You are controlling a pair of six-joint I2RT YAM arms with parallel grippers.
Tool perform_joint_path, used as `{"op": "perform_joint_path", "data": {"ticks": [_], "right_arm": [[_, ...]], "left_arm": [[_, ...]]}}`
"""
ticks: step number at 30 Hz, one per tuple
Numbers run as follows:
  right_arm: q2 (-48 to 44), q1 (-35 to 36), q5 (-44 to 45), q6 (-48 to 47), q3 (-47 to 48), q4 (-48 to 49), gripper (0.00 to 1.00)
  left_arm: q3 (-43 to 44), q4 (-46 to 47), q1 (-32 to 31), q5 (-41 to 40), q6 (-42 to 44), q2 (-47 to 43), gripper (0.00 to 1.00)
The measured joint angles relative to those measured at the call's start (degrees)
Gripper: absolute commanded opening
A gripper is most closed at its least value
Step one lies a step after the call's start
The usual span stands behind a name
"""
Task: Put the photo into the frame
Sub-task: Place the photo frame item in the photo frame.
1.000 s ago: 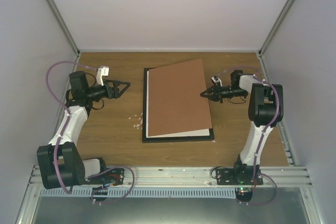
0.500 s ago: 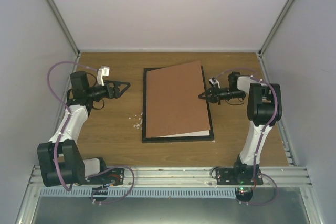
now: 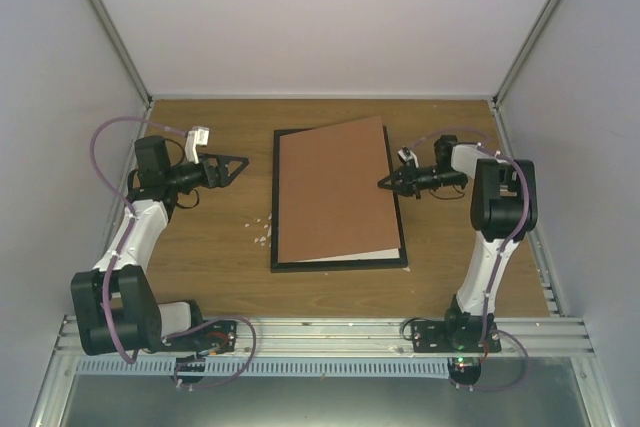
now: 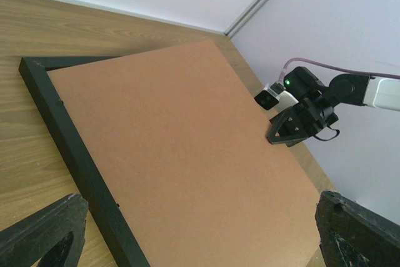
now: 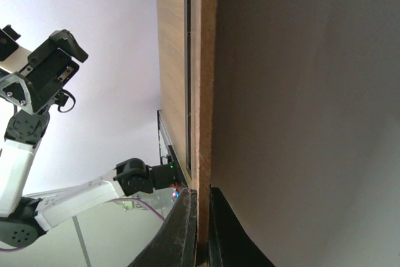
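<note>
The frame [image 3: 276,209] lies mid-picture. Our right end effector [image 3: 384,183] grasps the crooked brown board [image 3: 335,192] by its right edge, and the left end effector [image 3: 238,169] is released. Next we should square the board in.

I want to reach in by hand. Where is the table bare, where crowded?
Bare: the far strip between frame and back wall; the near strip between frame and arm bases. Crowded: frame's right, where the right fingers pinch the backing board; its left, under the open left fingers.
</note>
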Motion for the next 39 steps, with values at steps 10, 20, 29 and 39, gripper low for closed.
{"op": "perform_joint_path", "data": {"ticks": [10, 20, 29, 39], "right_arm": [[1.0, 0.9, 4.0, 0.4, 1.1, 0.3, 0.37], [-0.4, 1.2, 10.8, 0.9, 1.2, 0.5, 0.81], [-5.2, 1.2, 17.5, 1.5, 1.2, 0.5, 0.89], [-5.2, 1.2, 20.7, -1.6, 2.2, -0.3, 0.7]], "left_arm": [[0.0, -0.1, 0.0, -0.2, 0.1, 0.2, 0.99], [-0.3, 0.0, 0.0, -0.2, 0.1, 0.2, 0.99], [-0.7, 0.1, 0.0, -0.2, 0.1, 0.2, 0.99], [-0.7, 0.0, 0.0, -0.7, 0.5, 0.2, 0.99]]}}
